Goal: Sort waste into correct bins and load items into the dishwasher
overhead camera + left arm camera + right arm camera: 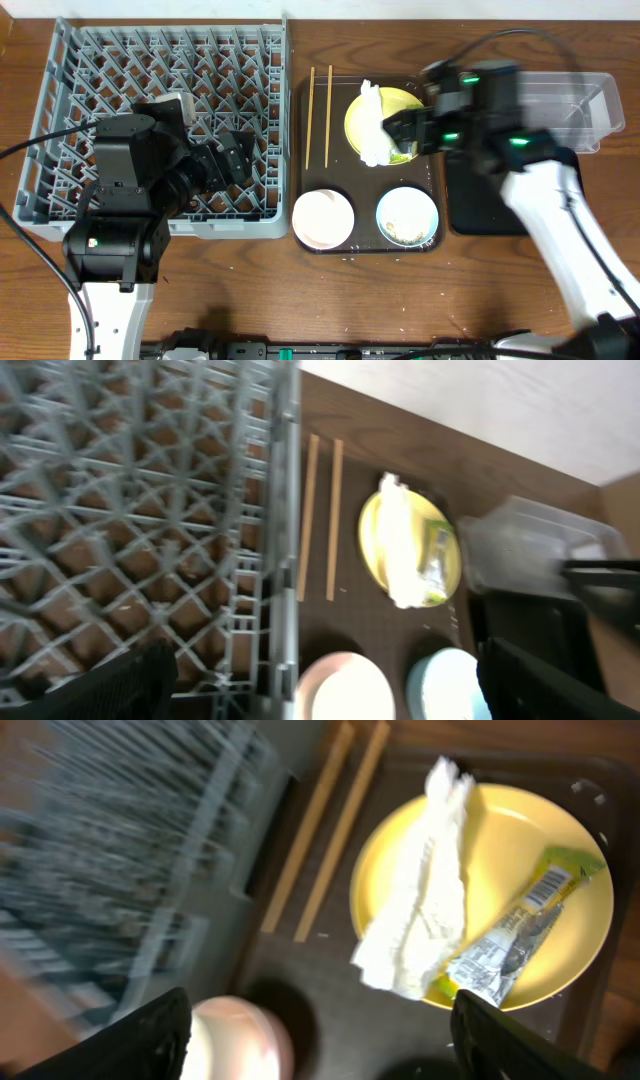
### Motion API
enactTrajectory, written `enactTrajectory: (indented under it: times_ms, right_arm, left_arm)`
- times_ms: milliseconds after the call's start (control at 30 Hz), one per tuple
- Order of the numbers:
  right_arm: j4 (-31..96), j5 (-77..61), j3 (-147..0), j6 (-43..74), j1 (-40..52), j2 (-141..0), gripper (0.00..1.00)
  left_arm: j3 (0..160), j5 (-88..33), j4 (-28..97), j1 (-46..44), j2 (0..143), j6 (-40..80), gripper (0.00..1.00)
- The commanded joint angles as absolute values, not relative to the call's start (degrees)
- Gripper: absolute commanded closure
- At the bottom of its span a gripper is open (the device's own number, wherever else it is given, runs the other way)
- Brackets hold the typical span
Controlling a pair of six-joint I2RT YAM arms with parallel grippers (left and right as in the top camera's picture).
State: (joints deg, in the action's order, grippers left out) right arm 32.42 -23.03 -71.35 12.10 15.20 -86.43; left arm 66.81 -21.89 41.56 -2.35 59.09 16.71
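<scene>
The right fingers [150, 1045] stand wide apart above the yellow plate [510, 830] and hold nothing. The step seems to be taking waste off this plate, which sits on the brown tray [363, 190] in the middle of the overhead view.

The napkin [420, 910] lies long across the plate and touches the wrapper [520, 925] near its lower end. The fingers should therefore come down on the napkin's upper part, close fully, and lift straight, so that the wrapper is not dragged along.

The left fingers [120, 690] are also wide and empty, over the rack [70, 90] at the upper left.

- Waste: one napkin, one wrapper.
- Dishes: one plate, two chopsticks [311, 118], one white bowl [322, 218], one blue bowl [407, 215] holding food scraps [400, 232].
- Bins: one clear tub [580, 105], one black tray [480, 200].
- One rack.
- No cup is visible.
</scene>
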Motion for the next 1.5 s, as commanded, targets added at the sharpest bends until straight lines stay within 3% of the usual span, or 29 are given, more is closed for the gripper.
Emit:
enactTrajectory:
  times_ms: [0, 33, 67, 100, 133, 267, 300, 333, 400, 467, 500, 533, 600, 900, 1067, 1233, 1400, 1467]
  right_arm:
    - [29.3, 2.0, -72.4, 13.5, 21.8, -93.7, 0.29]
    - [27.5, 3.8, -72.4, 13.7, 22.7, -96.0, 0.33]
    - [23.1, 4.2, -72.4, 13.7, 24.0, -100.9, 0.46]
    - [20.9, 3.8, -72.4, 13.7, 24.5, -103.2, 0.53]
    - [18.9, 3.8, -72.4, 13.7, 24.8, -105.2, 0.54]
    - [11.2, 4.1, -72.4, 15.7, 24.9, -111.6, 0.48]
    - [8.3, 4.1, -72.4, 17.7, 24.8, -114.1, 0.33]
    - [7.1, 4.1, -72.4, 18.7, 24.8, -115.6, 0.26]
    - [5.5, 4.0, -72.4, 19.3, 25.0, -118.2, 0.30]
    - [5.1, 4.0, -72.4, 19.8, 25.2, -119.3, 0.58]
    - [5.2, 3.0, -72.4, 19.7, 25.2, -119.4, 0.80]
    - [5.3, 2.4, -72.4, 19.7, 25.1, -119.2, 0.91]
    - [5.6, 2.1, -72.4, 19.7, 25.1, -117.9, 0.99]
    - [11.2, 1.5, -72.4, 19.8, 21.4, -97.2, 0.99]
    - [19.9, 7.8, -72.4, 31.7, 14.2, -87.8, 0.99]
    - [26.2, 9.8, -72.1, 44.1, 3.7, -89.4, 0.99]
    - [22.5, 10.2, -72.1, 46.9, -2.3, -97.4, 0.99]
    - [19.8, 10.5, -72.1, 46.6, -3.0, -99.6, 0.83]
  left_arm:
    - [67.9, -29.3, 41.6, -2.3, 58.9, 16.6, 0.04]
    - [67.9, -30.2, 41.6, -2.3, 58.9, 16.6, 0.04]
    - [67.9, -32.8, 42.2, -2.3, 58.9, 16.6, 0.03]
    - [67.9, -34.0, 42.4, -2.3, 58.9, 16.6, 0.04]
    - [67.9, -34.9, 42.7, -2.3, 58.9, 16.6, 0.04]
    - [67.9, -36.4, 45.0, -2.3, 58.9, 16.6, 0.04]
    - [67.9, -36.9, 46.0, -2.3, 58.9, 16.6, 0.04]
    - [67.9, -36.9, 46.3, -2.3, 58.9, 16.6, 0.04]
    - [67.9, -36.9, 47.2, -2.3, 58.9, 16.6, 0.04]
    - [67.9, -36.9, 47.5, -2.3, 58.9, 16.6, 0.04]
    - [67.9, -36.9, 47.6, -2.3, 58.9, 16.6, 0.04]
    - [67.9, -36.9, 47.6, -2.3, 58.9, 16.6, 0.04]
    - [67.9, -36.9, 47.5, -2.3, 58.9, 16.6, 0.04]
    - [67.9, -36.9, 47.5, -2.3, 58.9, 16.6, 0.04]
    - [67.9, -36.9, 47.5, -2.3, 58.9, 16.6, 0.03]
    - [67.9, -36.9, 47.5, -2.3, 58.9, 16.6, 0.04]
    - [67.9, -36.9, 47.5, -2.3, 58.9, 16.6, 0.03]
    - [67.9, -36.9, 47.5, -2.3, 58.9, 16.6, 0.04]
